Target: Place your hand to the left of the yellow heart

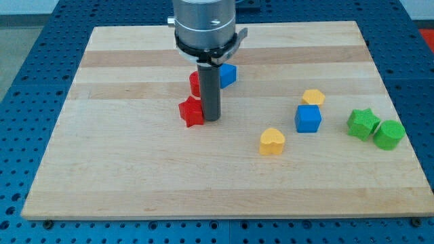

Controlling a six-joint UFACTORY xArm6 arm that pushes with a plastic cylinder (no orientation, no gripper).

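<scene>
The yellow heart (272, 141) lies on the wooden board (135, 169), right of centre and towards the view's bottom. My tip (211, 119) stands to the left of it and a little higher in the view, about a block's width and more away. The tip touches the right side of a red star (191, 112). A second red block (195, 83) sits just above the star, partly hidden behind the rod. A blue block (228, 74) peeks out to the right of the rod.
A blue cube (308, 118) and a yellow pentagon-like block (313, 97) sit right of the heart. A green star (363, 124) and a green cylinder-like block (388, 134) lie near the board's right edge.
</scene>
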